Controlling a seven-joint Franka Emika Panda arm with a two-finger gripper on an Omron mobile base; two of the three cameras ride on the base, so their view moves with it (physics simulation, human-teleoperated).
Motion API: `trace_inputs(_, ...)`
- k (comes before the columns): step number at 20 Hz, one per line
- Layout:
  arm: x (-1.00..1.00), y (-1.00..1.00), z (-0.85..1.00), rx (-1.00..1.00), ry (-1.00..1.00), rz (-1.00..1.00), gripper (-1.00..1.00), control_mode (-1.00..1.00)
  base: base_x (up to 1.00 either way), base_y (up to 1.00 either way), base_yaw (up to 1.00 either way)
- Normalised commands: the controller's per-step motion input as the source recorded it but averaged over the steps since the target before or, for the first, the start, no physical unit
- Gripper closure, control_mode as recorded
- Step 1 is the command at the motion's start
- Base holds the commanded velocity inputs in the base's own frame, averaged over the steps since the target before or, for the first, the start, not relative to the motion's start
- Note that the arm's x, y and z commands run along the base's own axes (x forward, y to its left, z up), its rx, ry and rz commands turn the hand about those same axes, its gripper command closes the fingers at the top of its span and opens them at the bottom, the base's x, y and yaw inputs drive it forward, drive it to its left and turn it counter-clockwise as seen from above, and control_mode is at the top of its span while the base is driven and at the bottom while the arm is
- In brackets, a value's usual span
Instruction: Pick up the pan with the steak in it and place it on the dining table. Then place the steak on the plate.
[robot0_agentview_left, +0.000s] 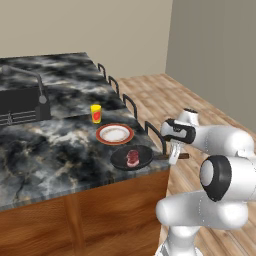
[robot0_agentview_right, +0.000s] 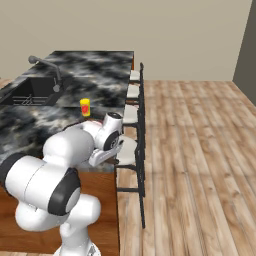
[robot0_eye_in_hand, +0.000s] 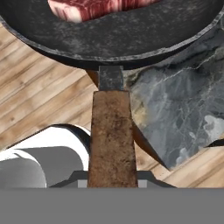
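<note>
Fingers of my gripper (robot0_agentview_left: 173, 159) are closed narrow on the brown wooden handle of the pan (robot0_agentview_left: 131, 158), holding it by its far end out past the corner of the dining table (robot0_agentview_left: 45, 155). From the hand view the handle runs straight away from me to a short dark neck and then to the black rim of the pan (robot0_eye_in_hand: 113, 41), so my grip looks centred and in line with the handle, which I judge keeps the pan level.

Taking the table corner as the landmark: the pan sits just inside that corner, its body over the marbled stone and its handle sticking out over the wooden floor. Whether its base touches the stone or hangs just above it, I cannot tell. The steak (robot0_agentview_left: 133, 158), a small red slab with pale marbling, lies flat in the middle of the pan, and in the hand view it sits at the far side of the pan floor (robot0_eye_in_hand: 94, 8).

Just beyond the pan, further in from the corner, is the plate (robot0_agentview_left: 115, 134), white with a red-orange rim, near the pan but apart from it. Setting the pan here puts the steak a short move from the plate.

Past the plate stands a small yellow cup (robot0_agentview_left: 95, 113). Further still, a dark sink (robot0_agentview_left: 22, 105) with a curved faucet (robot0_agentview_left: 35, 82) is set into the stone. Stools (robot0_agentview_right: 131, 145) line the table edge beside the corner.
</note>
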Motion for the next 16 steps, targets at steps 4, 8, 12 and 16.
trace_inputs(4, 0.12, -0.04, -0.31, 0.00, -0.15, 0.05, 1.00, -1.00, 0.00, 0.00, 0.00)
trace_inputs(8, 0.09, -0.01, -0.24, 0.00, -0.13, 0.03, 1.00, -1.00, 0.00, 0.00, 0.00)
trace_inputs(12, 0.02, 0.00, -0.06, 0.00, -0.05, 0.01, 1.00, -1.00, 0.00, 0.00, 0.00)
trace_inputs(16, 0.18, 0.00, -0.03, 0.00, 0.00, 0.00, 1.00, -1.00, 0.00, 0.00, 0.00)
